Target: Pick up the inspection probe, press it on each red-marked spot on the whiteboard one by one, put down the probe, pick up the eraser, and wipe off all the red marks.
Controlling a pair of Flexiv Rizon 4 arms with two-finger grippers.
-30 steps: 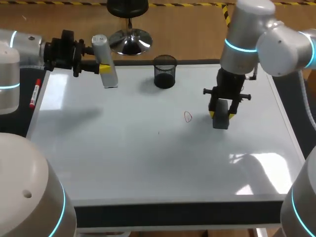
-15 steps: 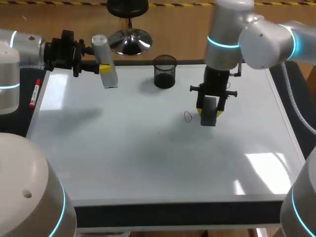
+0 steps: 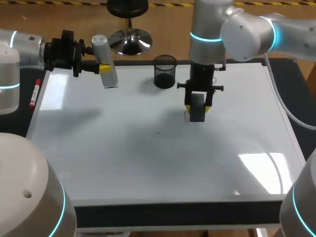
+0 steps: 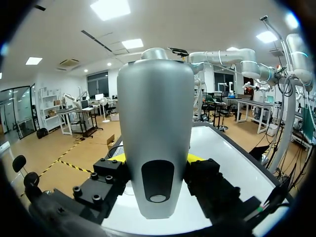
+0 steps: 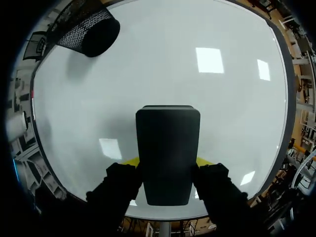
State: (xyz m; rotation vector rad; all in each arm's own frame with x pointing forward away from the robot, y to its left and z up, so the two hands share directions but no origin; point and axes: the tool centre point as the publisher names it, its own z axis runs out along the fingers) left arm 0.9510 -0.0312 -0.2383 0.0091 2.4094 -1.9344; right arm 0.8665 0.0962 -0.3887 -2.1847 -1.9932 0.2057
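Over the last second the right gripper (image 3: 197, 107), clamped on the eraser (image 5: 168, 153), moved left above the whiteboard (image 3: 148, 163) up beside the red mark (image 3: 186, 116), still partly in view, so wiping has not begun; left gripper (image 3: 104, 68) stays clamped on the probe (image 4: 157, 138), far left.
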